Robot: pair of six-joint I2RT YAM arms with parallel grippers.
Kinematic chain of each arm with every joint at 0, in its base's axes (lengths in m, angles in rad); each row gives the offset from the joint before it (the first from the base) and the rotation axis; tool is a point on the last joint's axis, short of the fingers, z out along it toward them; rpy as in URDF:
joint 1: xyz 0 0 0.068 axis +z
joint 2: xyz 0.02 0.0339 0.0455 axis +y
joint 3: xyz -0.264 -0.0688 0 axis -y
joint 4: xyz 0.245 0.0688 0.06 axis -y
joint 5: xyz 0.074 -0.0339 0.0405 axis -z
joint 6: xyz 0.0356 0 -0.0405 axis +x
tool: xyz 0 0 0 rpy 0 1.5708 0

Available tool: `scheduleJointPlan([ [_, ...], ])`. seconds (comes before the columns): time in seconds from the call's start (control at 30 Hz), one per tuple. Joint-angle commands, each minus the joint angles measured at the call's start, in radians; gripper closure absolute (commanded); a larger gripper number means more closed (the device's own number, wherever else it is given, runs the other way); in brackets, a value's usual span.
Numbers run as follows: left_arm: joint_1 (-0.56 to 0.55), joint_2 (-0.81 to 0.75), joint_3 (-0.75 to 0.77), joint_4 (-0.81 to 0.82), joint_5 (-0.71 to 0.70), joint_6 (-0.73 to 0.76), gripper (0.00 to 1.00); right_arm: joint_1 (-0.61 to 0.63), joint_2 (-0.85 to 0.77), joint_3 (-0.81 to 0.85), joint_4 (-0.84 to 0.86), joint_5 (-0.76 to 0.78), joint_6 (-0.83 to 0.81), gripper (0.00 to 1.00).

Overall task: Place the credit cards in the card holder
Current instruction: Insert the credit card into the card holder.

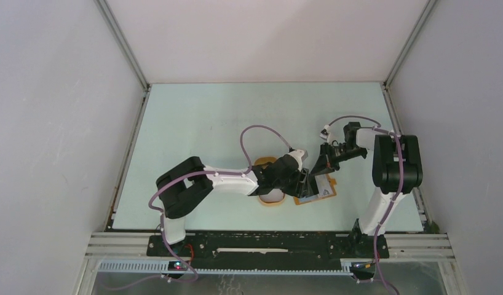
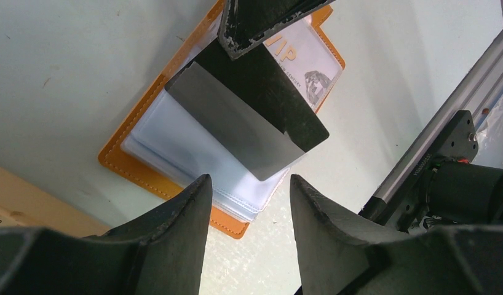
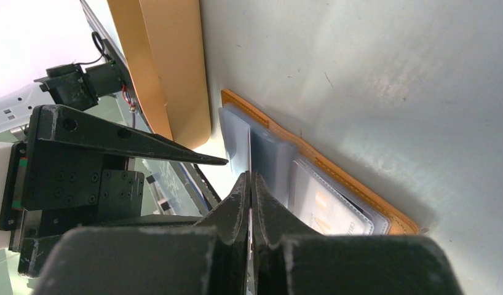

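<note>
**Mia:** Where is the card holder lying?

**Tom:** The card holder [image 2: 123, 161] is lying open and flat on the table [image 2: 64, 61], just beside the tray [image 3: 169, 74]. Its long way is running from the tray side out toward the right arm.

**Mia:** What is the right gripper doing?

**Tom:** The right gripper [image 3: 250, 184] is squeezing its fingers together on one dark card [image 2: 249, 123], gripping it by the top. The card is hanging right over the clear pockets [image 2: 175, 144], tipping a bit.

**Mia:** Which way is the card pointing?

**Tom:** Its free long edge is pointing down at the pockets. It seems to be running across the holder, not along it. I cannot tell if it is touching.

**Mia:** And the left gripper?

**Tom:** The left gripper [image 2: 249, 181] is sitting just beside the holder with its fingers apart, gripping nothing.

**Mia:** Which hand is doing the next bit?

**Tom:** I am guessing the right one, since it is nearer. The card is needing to go down, edge first, into a pocket.
</note>
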Motion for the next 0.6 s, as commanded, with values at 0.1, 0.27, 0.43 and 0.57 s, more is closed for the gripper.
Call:
scheduleJointPlan([
  [0.1, 0.014, 0.002, 0.043, -0.035, -0.002, -0.014, 0.45, 0.014, 0.022, 0.044, -0.041, 0.006, -0.025, 0.92],
  [0.27, 0.012, -0.025, 0.049, -0.135, -0.058, -0.023, 0.47, 0.015, 0.032, 0.05, -0.057, 0.003, -0.043, 0.88],
  [0.43, 0.011, -0.04, 0.046, -0.21, -0.142, -0.028, 0.65, 0.016, 0.035, 0.054, -0.059, 0.002, -0.048, 0.87],
  [0.57, 0.011, -0.041, 0.048, -0.235, -0.162, -0.024, 0.73, 0.02, 0.033, 0.055, -0.061, 0.006, -0.051, 0.86],
])
